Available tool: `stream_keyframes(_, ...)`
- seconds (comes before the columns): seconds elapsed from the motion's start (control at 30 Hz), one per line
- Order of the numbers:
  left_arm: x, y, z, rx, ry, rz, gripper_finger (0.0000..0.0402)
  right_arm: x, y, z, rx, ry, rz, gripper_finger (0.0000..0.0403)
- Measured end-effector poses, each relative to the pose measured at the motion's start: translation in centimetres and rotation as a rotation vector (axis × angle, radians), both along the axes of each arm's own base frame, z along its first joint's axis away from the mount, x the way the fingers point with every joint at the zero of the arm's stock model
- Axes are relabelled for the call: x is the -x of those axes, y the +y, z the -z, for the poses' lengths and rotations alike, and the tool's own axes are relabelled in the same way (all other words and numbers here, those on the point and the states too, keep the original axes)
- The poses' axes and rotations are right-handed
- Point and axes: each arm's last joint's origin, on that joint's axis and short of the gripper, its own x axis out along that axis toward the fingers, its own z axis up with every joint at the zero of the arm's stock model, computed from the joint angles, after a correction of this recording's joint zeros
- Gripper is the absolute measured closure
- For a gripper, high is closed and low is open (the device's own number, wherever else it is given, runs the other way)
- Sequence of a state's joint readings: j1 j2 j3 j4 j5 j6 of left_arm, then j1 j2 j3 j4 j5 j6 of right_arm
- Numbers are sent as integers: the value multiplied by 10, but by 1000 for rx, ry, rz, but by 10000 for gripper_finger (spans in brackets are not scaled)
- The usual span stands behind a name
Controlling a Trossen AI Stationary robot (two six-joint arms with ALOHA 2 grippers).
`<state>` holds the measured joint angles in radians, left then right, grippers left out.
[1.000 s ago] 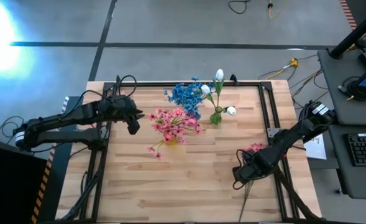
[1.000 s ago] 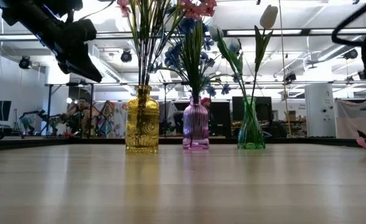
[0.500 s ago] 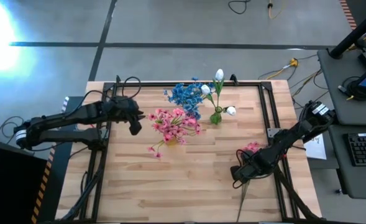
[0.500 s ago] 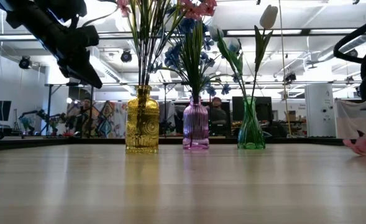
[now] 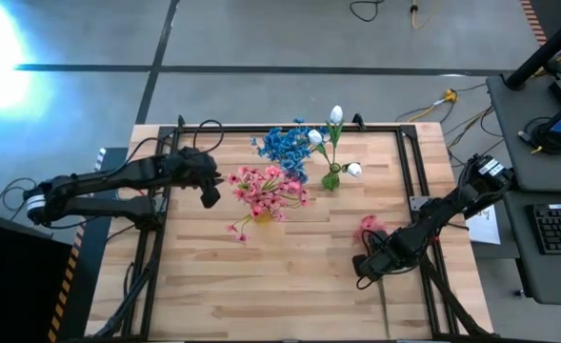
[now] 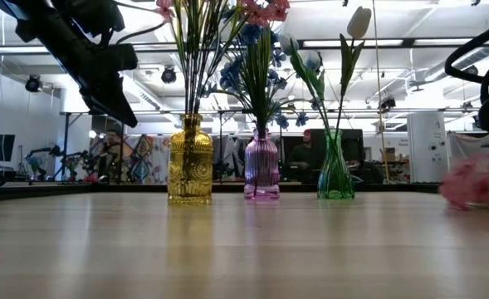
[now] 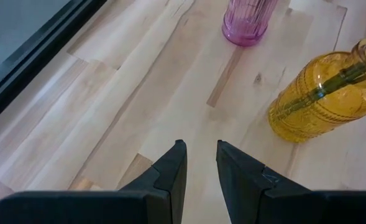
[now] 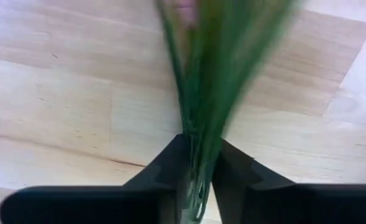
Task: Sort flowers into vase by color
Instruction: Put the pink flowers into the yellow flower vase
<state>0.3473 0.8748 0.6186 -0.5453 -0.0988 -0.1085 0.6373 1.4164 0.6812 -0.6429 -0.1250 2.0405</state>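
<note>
My right gripper (image 5: 364, 267) is near the table's right front, shut on a pink flower spray. Its blossoms (image 5: 368, 226) point toward the far edge and its green stem tail (image 5: 385, 310) toward the near edge. Three vases stand upright on their bases at the far middle: a yellow one (image 6: 190, 162) with pink blossoms (image 5: 266, 186), a purple one (image 6: 261, 166) with blue blossoms (image 5: 285, 145), and a green one (image 6: 335, 170) with white buds (image 5: 335, 115). My left gripper (image 7: 201, 155) hovers left of the yellow vase, with a narrow gap between its fingers and nothing in it. My right gripper pinches the spray's bundled green stems (image 8: 199, 163) between its two fingers, below the blossoms. The fingers point almost straight down and lie across the stems. The blossom end (image 6: 476, 181) is blurred in the low view; whether it is clear of the table I cannot tell.
A black metal frame (image 5: 409, 162) borders the wooden table top. Bare wood (image 5: 261, 286) stretches across the near half, in front of the vases. Beyond the right edge stands a desk with a keyboard (image 5: 556, 229).
My right gripper has shut on the pink spray's stems. The spray has swung: its blossom end has moved toward the table's left and its stem tail toward the right. My left gripper has drifted slightly toward the yellow vase.
</note>
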Motion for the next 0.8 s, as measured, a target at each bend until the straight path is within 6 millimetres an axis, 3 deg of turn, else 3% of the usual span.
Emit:
stream_keyframes(0.23, -2, 1, 2, -7, 22, 15, 327, -3, 2, -16, 7, -23, -32, 382)
stream_keyframes(0.5, -2, 1, 2, -7, 22, 15, 327, -11, 13, -43, -27, -145, -99, 384)
stream_keyframes(0.8, -2, 1, 2, -7, 22, 15, 327, -11, 22, -68, 103, -345, -139, 385)
